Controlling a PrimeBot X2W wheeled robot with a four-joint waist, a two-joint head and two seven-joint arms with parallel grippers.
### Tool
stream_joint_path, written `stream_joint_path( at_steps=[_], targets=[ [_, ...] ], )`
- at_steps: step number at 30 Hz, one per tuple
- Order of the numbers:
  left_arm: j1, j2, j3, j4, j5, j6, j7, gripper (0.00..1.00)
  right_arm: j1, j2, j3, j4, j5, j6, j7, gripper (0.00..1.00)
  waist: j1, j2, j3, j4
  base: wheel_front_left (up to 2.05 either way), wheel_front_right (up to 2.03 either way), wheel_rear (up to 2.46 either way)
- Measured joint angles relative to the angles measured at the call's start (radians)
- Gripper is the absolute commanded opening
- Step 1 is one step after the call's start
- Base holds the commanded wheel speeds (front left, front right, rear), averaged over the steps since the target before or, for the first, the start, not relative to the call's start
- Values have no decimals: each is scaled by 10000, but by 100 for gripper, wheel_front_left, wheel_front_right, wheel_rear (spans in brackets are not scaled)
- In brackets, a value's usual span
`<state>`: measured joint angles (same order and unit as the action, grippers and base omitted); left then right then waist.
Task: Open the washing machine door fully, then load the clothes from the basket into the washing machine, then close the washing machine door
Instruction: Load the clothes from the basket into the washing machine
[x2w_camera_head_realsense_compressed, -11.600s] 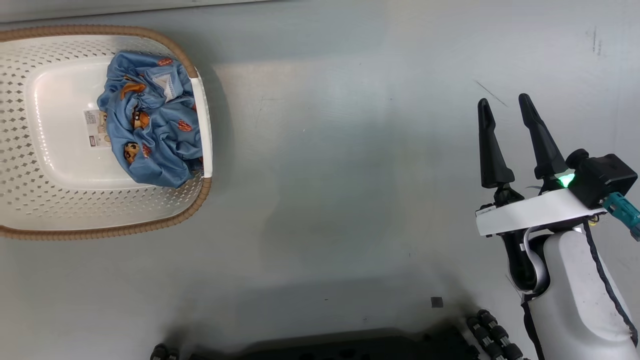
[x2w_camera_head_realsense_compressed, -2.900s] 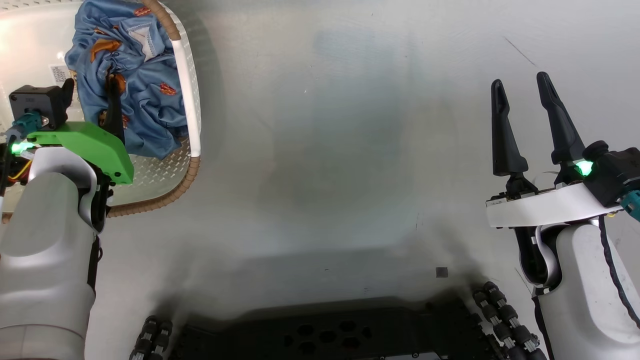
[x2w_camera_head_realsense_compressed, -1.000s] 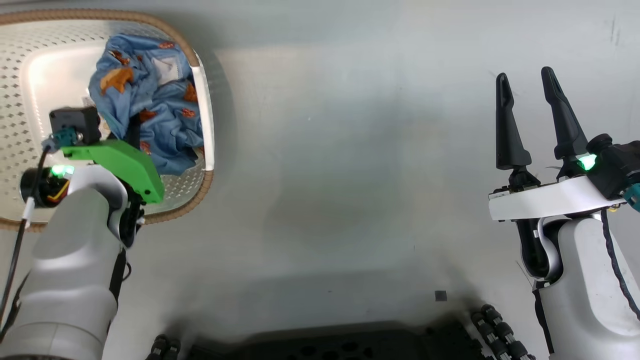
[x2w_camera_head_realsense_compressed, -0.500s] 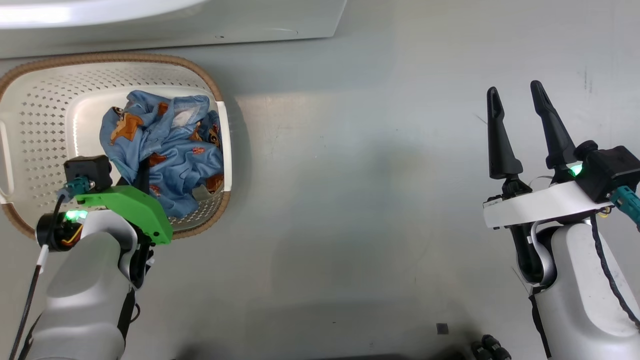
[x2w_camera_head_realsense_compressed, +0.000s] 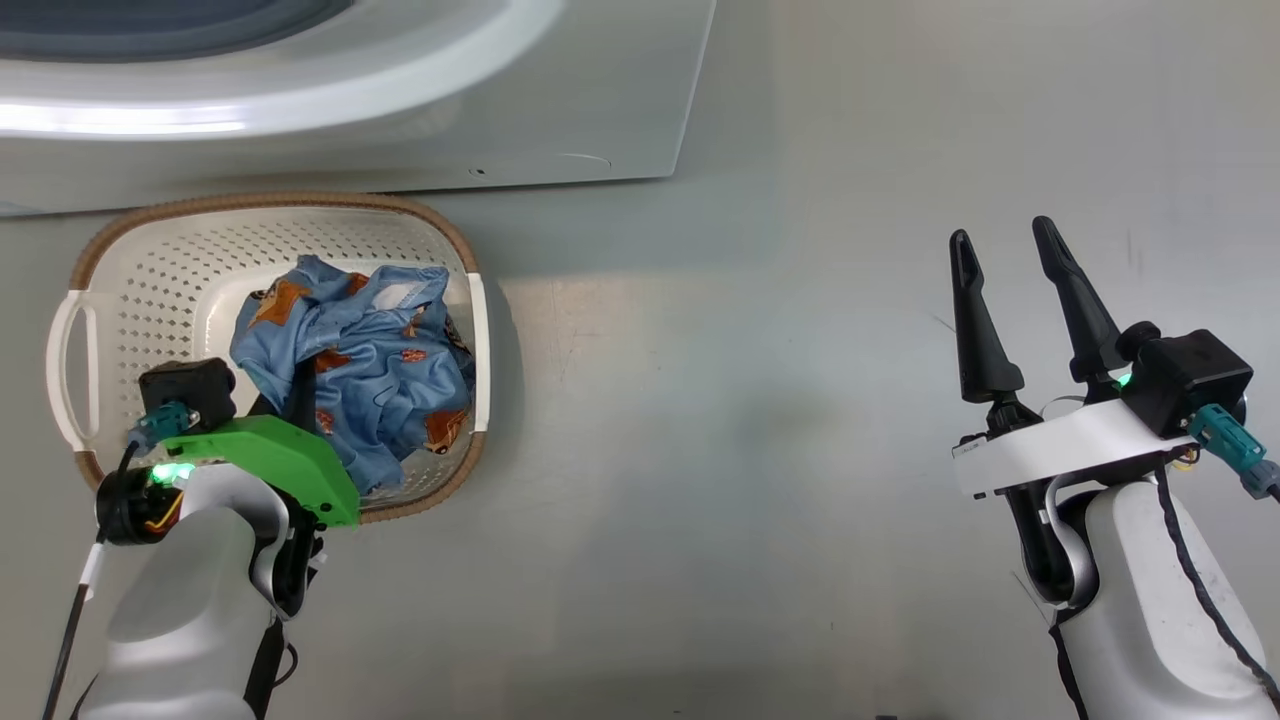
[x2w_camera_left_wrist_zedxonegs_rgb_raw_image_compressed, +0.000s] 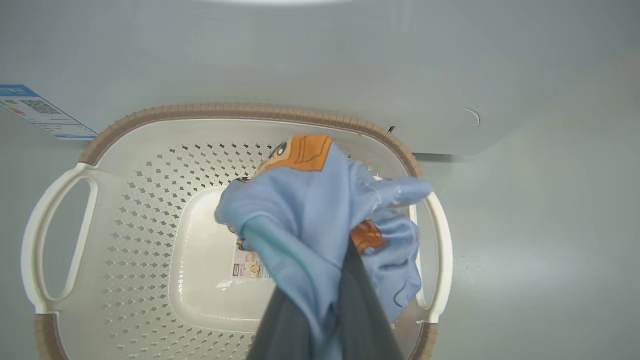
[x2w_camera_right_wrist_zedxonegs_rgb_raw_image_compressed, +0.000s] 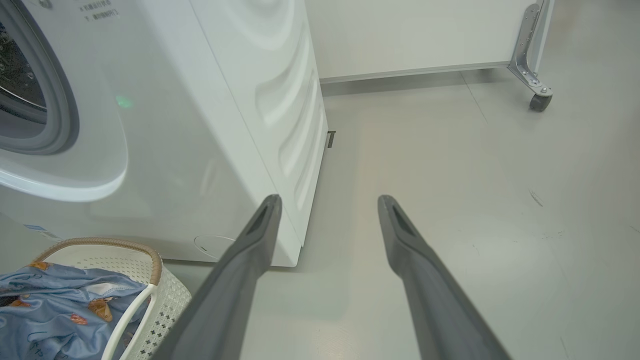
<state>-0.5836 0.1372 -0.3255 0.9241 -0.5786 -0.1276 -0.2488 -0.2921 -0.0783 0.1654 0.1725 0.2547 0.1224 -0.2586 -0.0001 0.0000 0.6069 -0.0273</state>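
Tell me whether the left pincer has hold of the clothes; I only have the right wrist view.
Observer: Yes. In the left wrist view the left pincer is shut on the clothes, with fabric bunched between its fingers.
Operator: Check the basket floor under them.
Observer: A label sticker shows on the floor of the basket, partly behind the fabric.
Operator: Look at the basket's far end.
Observer: In the head view that end is bare perforated plastic, and the clothes sit bunched at its right end.
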Motion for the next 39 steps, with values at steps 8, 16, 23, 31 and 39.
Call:
stream_joint_path(
  at_steps=[8, 16, 23, 31, 39],
  targets=[
    [412, 67, 215, -970, -65, 0, -2, 0, 298, -69, 8, 132, 67, 0, 0, 100, 0, 0, -694, 86, 0, 0, 0],
    [986, 213, 640, -1998, 71, 0, 0, 0, 598, -107, 23, 245, 79, 0, 0, 100, 0, 0, -1462, 203, 0, 0, 0],
    [1440, 353, 1126, -3080, 451, 0, -2, 0, 870, -148, 13, 343, 86, 0, 0, 100, 0, 0, -2117, 324, 0, 0, 0],
    [2145, 364, 1668, -4289, 1014, 0, -2, 0, 1375, -148, 21, 497, 111, 0, 0, 100, 0, 0, -2946, 452, 0, 0, 0],
    [2750, 345, 2265, -5448, 1434, 0, -2, 0, 1681, -140, 44, 604, 180, 0, 0, 100, 0, 0, -3662, 522, 0, 0, 0]
  ],
)
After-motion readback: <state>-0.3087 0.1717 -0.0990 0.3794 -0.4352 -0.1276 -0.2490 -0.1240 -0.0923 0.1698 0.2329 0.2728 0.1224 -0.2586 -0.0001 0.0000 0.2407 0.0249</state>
